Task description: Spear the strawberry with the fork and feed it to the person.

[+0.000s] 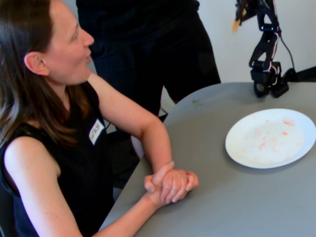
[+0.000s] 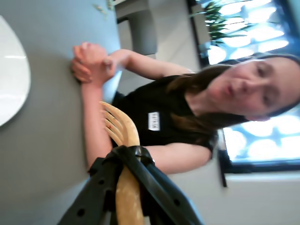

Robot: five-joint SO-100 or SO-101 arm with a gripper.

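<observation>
Above the worktop's (image 1: 207, 148) far edge your gripper (image 2: 123, 161) clamps the fork (image 2: 123, 136), tines bare, no strawberry visible on the plate (image 1: 270, 138); lower the fork back toward the plate.

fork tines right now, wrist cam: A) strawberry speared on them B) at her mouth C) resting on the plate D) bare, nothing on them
D: in the wrist view the fork tines are bare, held up in the air in the gripper, pointing toward the person but apart from her face; the plate shows only pink smears.
</observation>
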